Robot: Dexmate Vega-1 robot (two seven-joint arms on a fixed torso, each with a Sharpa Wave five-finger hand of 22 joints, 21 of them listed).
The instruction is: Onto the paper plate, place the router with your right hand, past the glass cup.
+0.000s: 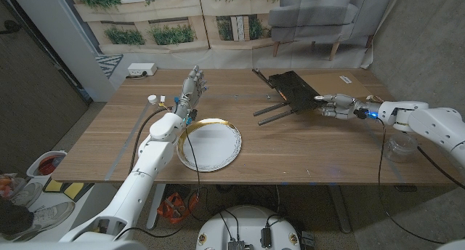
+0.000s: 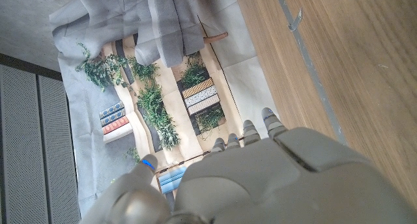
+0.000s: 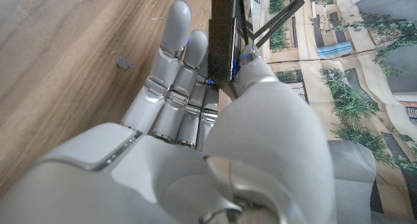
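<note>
Above the surface, head view: router (image 1: 290, 88) near the far edge, antennas toward the paper plate (image 1: 209, 144) at the near edge; right hand (image 1: 338, 107) grips its right end.
Glass cup (image 1: 401, 146): near right corner, faint.
Left hand (image 1: 192, 88): raised, fingers apart, holding nothing.
Left wrist view: left hand (image 2: 273, 178) cut off.
Right wrist view: fingers (image 3: 174, 87) and thumb clamp the router's (image 3: 221, 48) edge; most of it hidden.

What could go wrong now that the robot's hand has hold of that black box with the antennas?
The right hand pinches the router only at its right end, between thumb and fingers, so it could tilt or slip while lifted. Its long antennas stick out toward the paper plate and might drag on the table or push the plate. The glass cup sits under the right arm, which could knock it.
</note>
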